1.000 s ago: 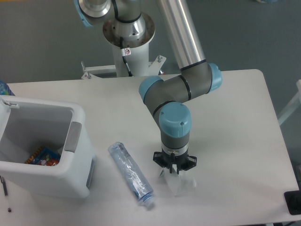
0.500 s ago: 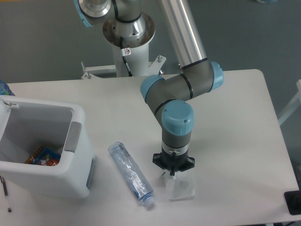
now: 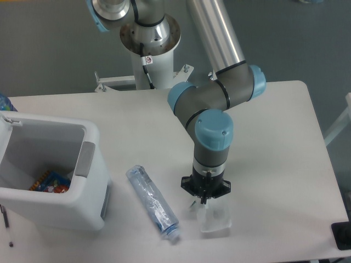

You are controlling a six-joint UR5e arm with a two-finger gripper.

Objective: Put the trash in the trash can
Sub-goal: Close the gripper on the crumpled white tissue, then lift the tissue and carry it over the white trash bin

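Note:
The trash shows as two pieces. A crushed clear bluish bottle point(image 3: 152, 203) lies slanted on the white table, cap end toward the front edge. To its right, a crumpled white packet point(image 3: 215, 219) hangs from my gripper point(image 3: 204, 200), which points straight down with its fingers pinched shut on the packet's upper left edge. The trash can point(image 3: 55, 211), a boxy white bin with a grey handle tab point(image 3: 85, 159), stands at the table's left, well away from the gripper.
A small red-blue-orange wrapper point(image 3: 49, 182) lies inside the bin. The arm's base column point(image 3: 149, 49) stands behind the table's far edge. A dark object point(image 3: 343, 235) sits at the front right corner.
The arm has risen slightly. The packet went from lying crumpled under the fingers to hanging in a squarer shape from them.

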